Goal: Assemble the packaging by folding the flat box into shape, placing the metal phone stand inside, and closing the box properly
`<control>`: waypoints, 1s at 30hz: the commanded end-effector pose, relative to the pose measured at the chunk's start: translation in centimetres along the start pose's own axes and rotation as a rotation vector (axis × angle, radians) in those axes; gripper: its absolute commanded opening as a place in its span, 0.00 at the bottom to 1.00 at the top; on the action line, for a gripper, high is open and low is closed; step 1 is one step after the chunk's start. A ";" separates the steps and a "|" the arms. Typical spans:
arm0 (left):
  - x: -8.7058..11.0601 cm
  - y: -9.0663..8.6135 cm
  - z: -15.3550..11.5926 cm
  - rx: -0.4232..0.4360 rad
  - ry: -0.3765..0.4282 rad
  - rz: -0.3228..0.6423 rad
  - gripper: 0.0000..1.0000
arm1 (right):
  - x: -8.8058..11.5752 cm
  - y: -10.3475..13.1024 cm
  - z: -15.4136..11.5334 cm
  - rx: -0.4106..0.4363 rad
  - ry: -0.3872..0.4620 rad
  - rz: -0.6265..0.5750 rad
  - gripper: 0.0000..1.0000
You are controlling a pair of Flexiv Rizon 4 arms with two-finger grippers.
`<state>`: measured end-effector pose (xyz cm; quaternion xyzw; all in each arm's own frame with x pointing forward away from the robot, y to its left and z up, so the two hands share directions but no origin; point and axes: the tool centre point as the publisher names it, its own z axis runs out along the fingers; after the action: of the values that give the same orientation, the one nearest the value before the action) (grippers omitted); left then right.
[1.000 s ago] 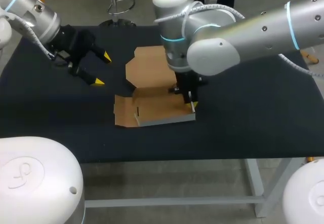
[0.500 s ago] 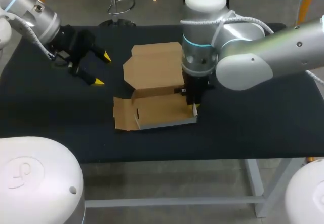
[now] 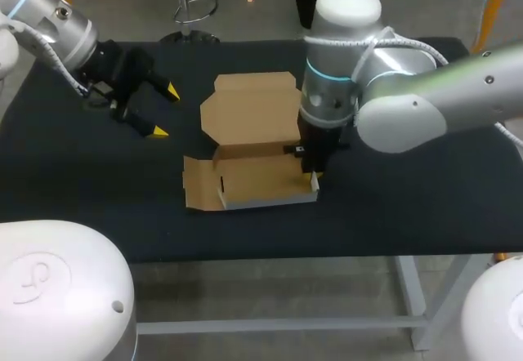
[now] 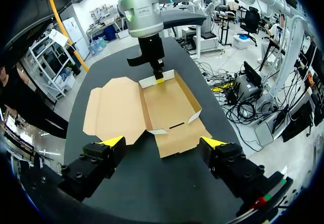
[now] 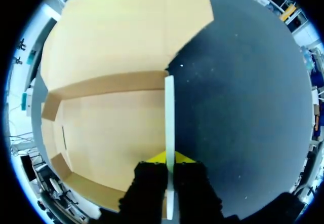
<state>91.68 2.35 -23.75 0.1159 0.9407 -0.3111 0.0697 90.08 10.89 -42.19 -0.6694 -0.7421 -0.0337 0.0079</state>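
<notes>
**K:** Head view, entry one. Where does the box sit?

**M:** On the black table, about mid-table. The lid is laid open toward the far edge, and the tray part is nearer the camera with its walls partly raised.

**K:** And the right gripper?

**M:** It points straight down at the tray's right-hand end, with a yellow tip right at the near corner. The left gripper is above the table and well apart from the box, off its left side. Its fingers are spread wide with nothing between them.

**K:** Left wrist view.

**M:** The left gripper shows both tips far apart. The box lies ahead of it on the table, and the nearest flap runs toward the gap between the fingers. The right gripper stands at the box's far end, its tip on the upright end wall.

**K:** Right wrist view.

**M:** The right gripper has its fingers drawn close, one on either face of the side wall, so it is clamped on that wall. The thin pale edge of the wall runs straight ahead from between the tips. The tray floor of the box is on one side of the wall and bare table on the other. The lid lies flat beyond the tray.
</notes>
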 end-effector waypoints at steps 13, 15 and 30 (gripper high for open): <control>0.0 0.0 -0.1 -0.003 0.003 -0.001 1.00 | 0.1 0.8 -0.1 0.066 -0.025 0.028 0.00; 0.0 0.0 -0.1 -0.003 0.003 -0.001 1.00 | 0.1 0.8 -0.1 0.066 -0.025 0.028 0.00; 0.0 0.0 -0.1 -0.003 0.003 -0.001 1.00 | 0.1 0.8 -0.1 0.066 -0.025 0.028 0.00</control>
<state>91.68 2.35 -23.75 0.1159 0.9407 -0.3111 0.0697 90.74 10.99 -42.09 -0.6798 -0.7331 -0.0039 0.0196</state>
